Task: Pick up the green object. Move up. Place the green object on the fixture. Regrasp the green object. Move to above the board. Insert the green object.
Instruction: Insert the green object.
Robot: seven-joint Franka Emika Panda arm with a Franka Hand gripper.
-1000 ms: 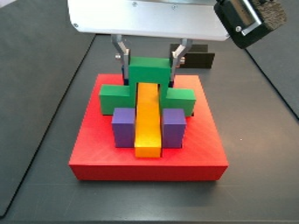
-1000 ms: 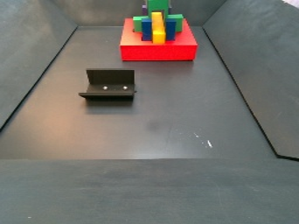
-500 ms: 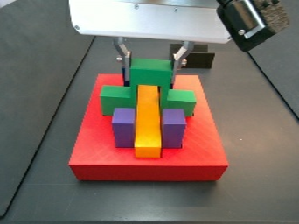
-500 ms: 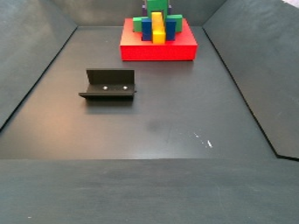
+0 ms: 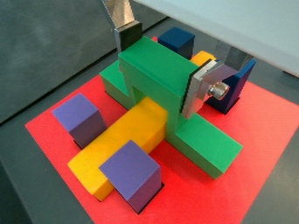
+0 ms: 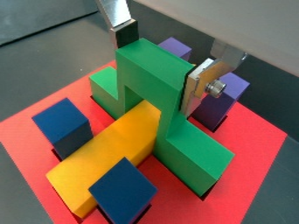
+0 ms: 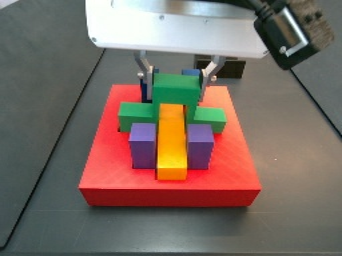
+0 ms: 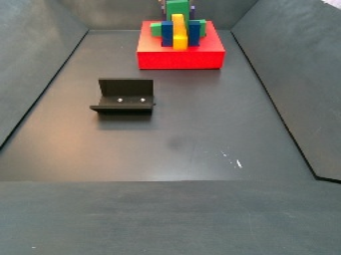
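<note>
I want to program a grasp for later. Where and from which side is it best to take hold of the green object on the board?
Grip the raised middle block of the green object, coming from straight above. Its two side faces are flat, parallel and stand clear over the yellow bar, as the gripper shows now, with one finger on each face. The low wings sit between blocks on the board, so fingers probably would not fit there.

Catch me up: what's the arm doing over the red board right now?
The Panda's pincer is shut on the green object, holding it over the red board. The green piece straddles the yellow bar, its legs down on either side, between the purple blocks and the blue blocks. It is still being lowered, not yet released. The fixture stands apart on the floor.
</note>
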